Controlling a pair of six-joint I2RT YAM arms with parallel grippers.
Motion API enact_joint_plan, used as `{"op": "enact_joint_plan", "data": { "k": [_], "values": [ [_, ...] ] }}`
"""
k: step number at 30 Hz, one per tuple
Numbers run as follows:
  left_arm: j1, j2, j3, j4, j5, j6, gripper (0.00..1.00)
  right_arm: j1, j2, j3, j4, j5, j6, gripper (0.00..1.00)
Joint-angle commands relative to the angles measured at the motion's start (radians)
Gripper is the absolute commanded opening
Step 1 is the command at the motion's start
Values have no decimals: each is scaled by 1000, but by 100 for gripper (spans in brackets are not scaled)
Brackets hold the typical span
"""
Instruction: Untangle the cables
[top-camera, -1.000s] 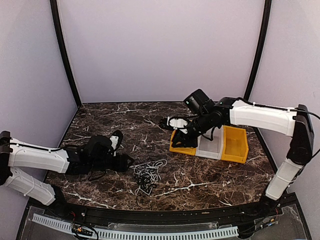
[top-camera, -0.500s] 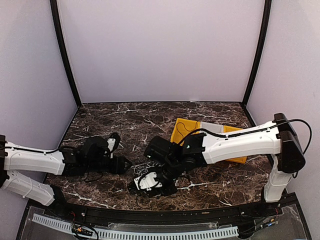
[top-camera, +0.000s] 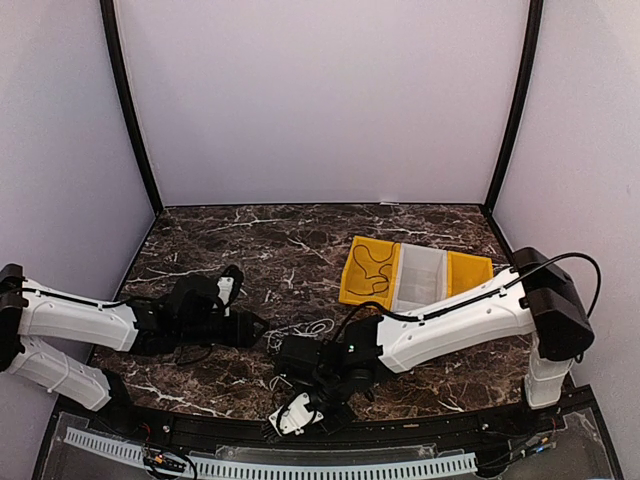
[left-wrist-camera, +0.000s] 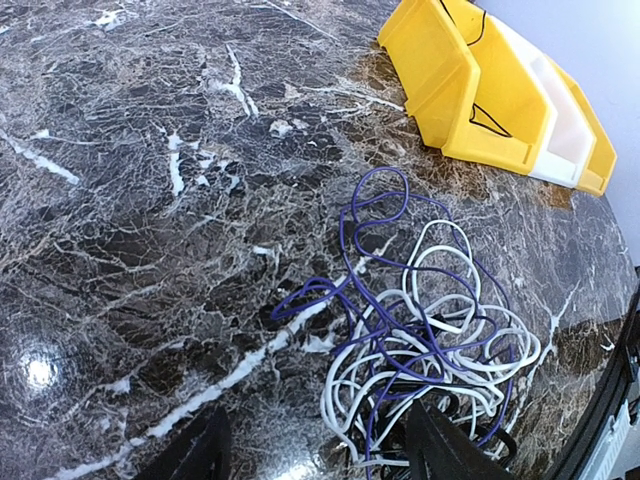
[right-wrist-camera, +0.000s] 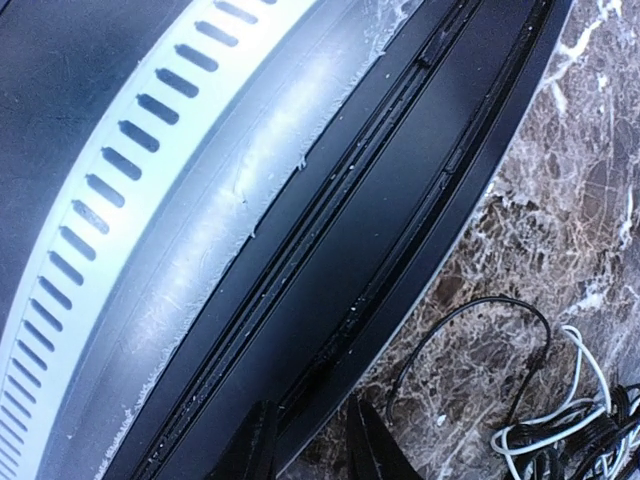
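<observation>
The cables (left-wrist-camera: 430, 335) lie in one tangle of white, purple and black cords on the marble, just ahead of my left gripper (left-wrist-camera: 320, 460). That gripper is open and empty, with one finger on each side of the tangle's near edge. In the top view the tangle (top-camera: 300, 335) is partly hidden under my right arm, and the left gripper (top-camera: 257, 328) sits at its left. My right gripper (top-camera: 292, 418) hangs over the table's front rail with a narrow gap between its fingers and nothing in it. The right wrist view shows black and white cable loops (right-wrist-camera: 545, 400) at the lower right.
A yellow bin (top-camera: 352, 285) holding a loose black cable (top-camera: 372, 262), a white bin (top-camera: 420, 275) and another yellow bin (top-camera: 468, 272) stand at the back right. The black front rail (right-wrist-camera: 400, 200) and a slotted grey strip (right-wrist-camera: 130, 190) run along the near edge.
My right arm swung from the bins down across the cable pile to the front rail, which uncovered the bins. My left arm has barely moved.
</observation>
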Motion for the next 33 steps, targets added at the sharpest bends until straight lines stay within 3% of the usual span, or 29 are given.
{"op": "enact_joint_plan", "data": {
  "k": [1,21,33],
  "values": [
    [5,-15,-24,34,-4,-1,63,8,42,-2,36,53,13,27],
    [5,-8,-61,79,8,2,63,-10,23,41,28,21,78,22],
    [5,-22,-78,89,8,-2,63,-20,53,59,66,77,95,27]
  ]
}}
